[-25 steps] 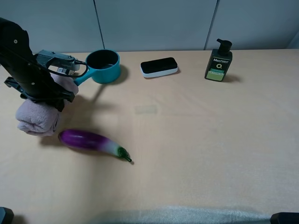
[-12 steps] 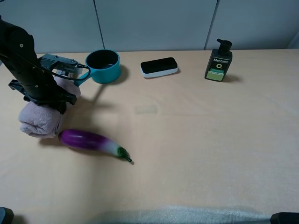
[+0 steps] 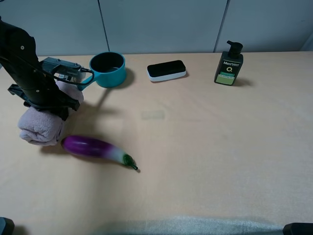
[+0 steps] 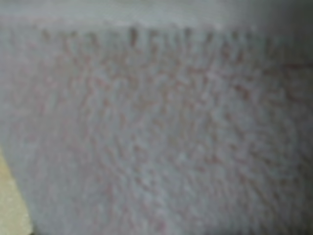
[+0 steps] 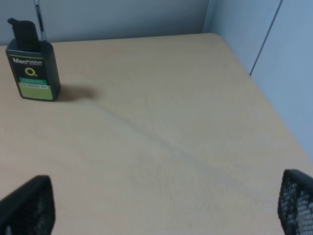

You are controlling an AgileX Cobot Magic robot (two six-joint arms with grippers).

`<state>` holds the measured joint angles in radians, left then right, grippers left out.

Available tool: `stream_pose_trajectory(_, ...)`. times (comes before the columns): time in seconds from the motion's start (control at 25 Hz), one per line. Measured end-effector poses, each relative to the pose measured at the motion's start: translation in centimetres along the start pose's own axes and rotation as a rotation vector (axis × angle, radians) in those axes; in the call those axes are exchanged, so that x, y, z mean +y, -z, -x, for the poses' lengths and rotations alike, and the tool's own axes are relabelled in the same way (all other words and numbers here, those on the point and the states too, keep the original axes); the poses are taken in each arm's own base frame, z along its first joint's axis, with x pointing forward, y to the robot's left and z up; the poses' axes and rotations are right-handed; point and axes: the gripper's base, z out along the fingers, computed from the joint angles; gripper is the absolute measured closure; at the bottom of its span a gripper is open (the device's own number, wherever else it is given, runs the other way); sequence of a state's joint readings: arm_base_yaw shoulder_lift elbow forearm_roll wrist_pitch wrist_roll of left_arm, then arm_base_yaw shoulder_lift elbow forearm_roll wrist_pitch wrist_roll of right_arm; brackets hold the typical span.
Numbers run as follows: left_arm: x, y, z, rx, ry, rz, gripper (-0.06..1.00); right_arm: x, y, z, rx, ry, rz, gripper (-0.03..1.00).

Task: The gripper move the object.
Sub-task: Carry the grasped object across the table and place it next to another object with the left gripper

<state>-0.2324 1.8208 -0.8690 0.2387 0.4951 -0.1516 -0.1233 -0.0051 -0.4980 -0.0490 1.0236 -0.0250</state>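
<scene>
The object, a rolled pale pink fluffy towel [image 3: 40,127], lies at the far left of the table in the exterior high view. My left gripper [image 3: 51,105] comes down on its middle and is shut on it; the black arm hides the fingers and the towel's centre. In the left wrist view the towel's pile [image 4: 161,137] fills almost the whole picture, blurred and very close. My right gripper [image 5: 161,205] is open over bare table, its two dark fingertips far apart, holding nothing.
A purple eggplant [image 3: 95,148] lies just right of the towel. A teal pan [image 3: 107,63] stands behind the arm, its handle toward it. Further right are a black and white case [image 3: 166,70] and a dark pump bottle [image 3: 228,66] [image 5: 32,68].
The left gripper and the towel have shifted slightly downward. Everything else has stayed in place.
</scene>
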Motion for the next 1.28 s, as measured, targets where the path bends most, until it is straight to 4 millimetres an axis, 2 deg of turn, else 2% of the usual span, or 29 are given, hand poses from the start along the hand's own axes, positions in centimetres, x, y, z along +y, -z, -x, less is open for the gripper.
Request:
stream_pose_trajectory(0.4, 0.04, 0.00, -0.28, 0.030, -0.001, 0.005, 0.38, 0.00, 0.00, 0.00, 0.000, 0.000, 0.000, 0.27)
stream_pose_trajectory(0.84, 0.05, 0.01, -0.29, 0.032, 0.032, 0.005, 0.20, 0.00, 0.00, 0.00, 0.000, 0.000, 0.000, 0.27)
stream_pose_trajectory(1.28, 0.13, 0.21, -0.09, 0.043, 0.043, 0.010, 0.18, 0.00, 0.00, 0.00, 0.000, 0.000, 0.000, 0.27)
